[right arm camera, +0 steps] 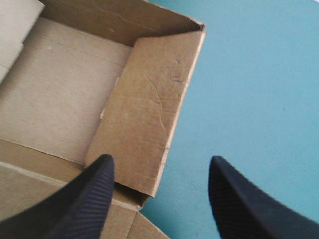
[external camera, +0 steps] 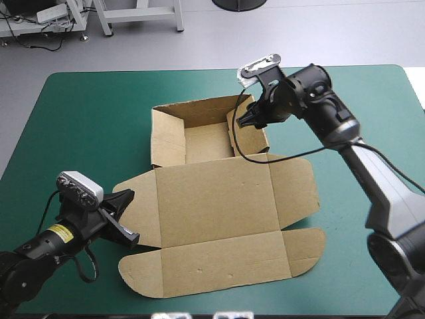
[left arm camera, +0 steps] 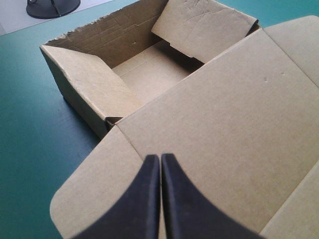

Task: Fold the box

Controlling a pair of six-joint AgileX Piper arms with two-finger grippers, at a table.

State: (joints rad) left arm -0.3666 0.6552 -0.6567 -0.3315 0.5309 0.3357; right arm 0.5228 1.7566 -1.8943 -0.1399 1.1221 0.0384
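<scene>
The brown box [external camera: 219, 199] lies mid-table as an open tray [external camera: 199, 139] at the back, with its lid [left arm camera: 224, 124] flat toward the front. My left gripper [external camera: 129, 216] is shut, its tips [left arm camera: 160, 159] over the lid's left side flap [left arm camera: 94, 189]. My right gripper [external camera: 249, 119] is open and is high above the tray's right wall [right arm camera: 144, 119], which leans inward. One finger [right arm camera: 84, 199] is above the tray; the other finger [right arm camera: 249, 204] is outside over the cover.
The teal-green cover [external camera: 86, 126] shows on all sides of the box, widest to the left and at the right [external camera: 372, 93]. The lid's front flap [external camera: 219, 266] reaches close to the table's near edge.
</scene>
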